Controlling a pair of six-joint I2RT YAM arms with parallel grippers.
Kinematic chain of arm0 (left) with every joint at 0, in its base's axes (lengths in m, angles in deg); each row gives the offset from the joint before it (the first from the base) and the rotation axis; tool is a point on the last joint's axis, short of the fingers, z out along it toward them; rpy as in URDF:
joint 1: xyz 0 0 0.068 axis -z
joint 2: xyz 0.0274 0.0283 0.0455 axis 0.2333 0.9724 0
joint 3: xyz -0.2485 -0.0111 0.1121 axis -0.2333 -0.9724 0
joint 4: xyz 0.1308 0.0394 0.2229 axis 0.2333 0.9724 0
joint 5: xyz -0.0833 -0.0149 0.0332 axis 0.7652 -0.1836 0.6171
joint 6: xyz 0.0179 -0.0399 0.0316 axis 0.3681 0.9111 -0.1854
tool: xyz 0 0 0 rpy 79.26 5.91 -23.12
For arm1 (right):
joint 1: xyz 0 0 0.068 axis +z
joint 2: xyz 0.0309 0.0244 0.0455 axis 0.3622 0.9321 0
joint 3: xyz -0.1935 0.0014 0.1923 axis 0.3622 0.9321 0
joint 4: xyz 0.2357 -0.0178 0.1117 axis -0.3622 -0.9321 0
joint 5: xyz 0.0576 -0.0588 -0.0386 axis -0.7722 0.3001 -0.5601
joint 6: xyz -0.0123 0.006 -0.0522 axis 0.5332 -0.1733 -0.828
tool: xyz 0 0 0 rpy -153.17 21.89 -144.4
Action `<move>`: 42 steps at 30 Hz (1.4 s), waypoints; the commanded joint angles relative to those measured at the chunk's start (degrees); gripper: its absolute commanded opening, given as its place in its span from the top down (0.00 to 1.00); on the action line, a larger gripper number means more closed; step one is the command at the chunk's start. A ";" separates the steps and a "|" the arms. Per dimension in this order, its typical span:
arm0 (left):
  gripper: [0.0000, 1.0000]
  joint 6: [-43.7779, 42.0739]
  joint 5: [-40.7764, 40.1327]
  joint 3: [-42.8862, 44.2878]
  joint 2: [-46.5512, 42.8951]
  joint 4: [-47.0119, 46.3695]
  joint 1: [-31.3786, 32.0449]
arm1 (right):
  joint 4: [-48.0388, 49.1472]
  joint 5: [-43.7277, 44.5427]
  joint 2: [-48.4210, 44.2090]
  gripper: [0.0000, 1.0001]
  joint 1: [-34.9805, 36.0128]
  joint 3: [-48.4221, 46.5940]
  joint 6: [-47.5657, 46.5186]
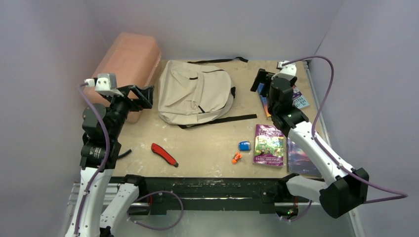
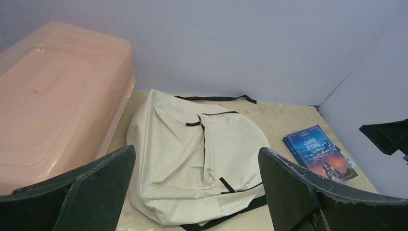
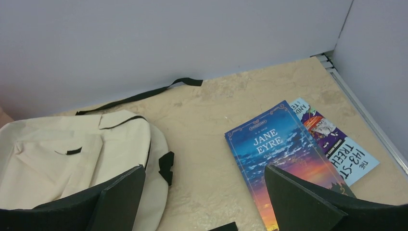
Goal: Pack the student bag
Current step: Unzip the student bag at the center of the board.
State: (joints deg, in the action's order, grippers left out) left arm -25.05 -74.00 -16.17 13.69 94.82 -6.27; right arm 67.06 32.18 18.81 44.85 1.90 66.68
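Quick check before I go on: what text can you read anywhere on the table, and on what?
"JANE EYRE": cover of the blue book.
"THE 143-ST", "TREEH": light-blue book beneath it, the rest covered.
Title on the purple book: too blurred to read.

student bag [image 1: 190, 94] cream, black trim | box [image 1: 129, 61] pink | Jane Eyre book [image 3: 281, 159] blue | cutter [image 1: 164, 154] red | desk [image 1: 212, 143] tan

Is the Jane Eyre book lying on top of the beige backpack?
No, the Jane Eyre book lies on the table, apart from the student bag.
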 commanded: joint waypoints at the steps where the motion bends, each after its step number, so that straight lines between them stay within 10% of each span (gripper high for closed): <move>1: 0.00 -0.88 5.23 2.47 1.60 -2.26 -0.28 | -1.66 1.54 3.13 0.01 0.15 -4.60 3.04; 24: 0.00 0.94 17.88 5.94 11.86 0.01 0.54 | -4.15 -36.16 29.88 0.12 1.00 -13.68 10.91; 42: 0.00 1.79 16.87 9.04 16.04 4.86 0.95 | -15.58 -12.24 48.27 0.32 21.38 -34.59 -12.38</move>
State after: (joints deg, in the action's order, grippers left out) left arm -23.44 -57.06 -9.83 30.65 100.35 -5.55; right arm 56.74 16.27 62.39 67.21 -29.03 58.38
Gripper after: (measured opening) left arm 0.998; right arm 0.687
